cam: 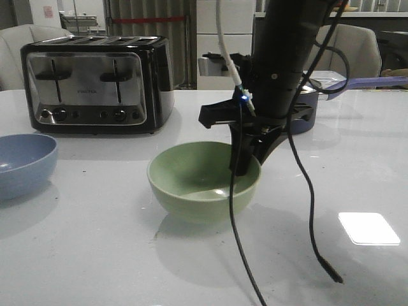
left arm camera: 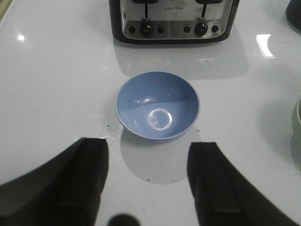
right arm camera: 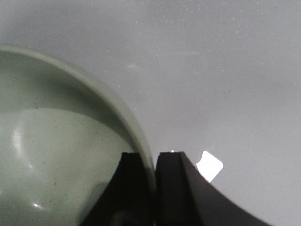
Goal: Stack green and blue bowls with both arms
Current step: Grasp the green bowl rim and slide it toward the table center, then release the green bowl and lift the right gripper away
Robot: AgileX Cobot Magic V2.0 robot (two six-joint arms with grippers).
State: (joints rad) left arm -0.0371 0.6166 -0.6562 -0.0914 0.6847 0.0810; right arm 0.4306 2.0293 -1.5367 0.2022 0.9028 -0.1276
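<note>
Green bowl (cam: 203,180) stands before toaster (cam: 97,83), saucepan (cam: 306,115) behind.

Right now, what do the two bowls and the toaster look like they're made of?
Green bowl: matte ceramic or melamine, I can't tell which; soft glare, thick rim. Blue bowl: same look, faint sheen inside. Toaster: polished metal front, mirror-like, with a glossy black shell, probably plastic.

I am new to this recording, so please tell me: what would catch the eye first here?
The right arm's fingers pinch the green bowl by its rim, mid-table. The blue bowl sits empty before the toaster, the left fingers open short of it.
</note>
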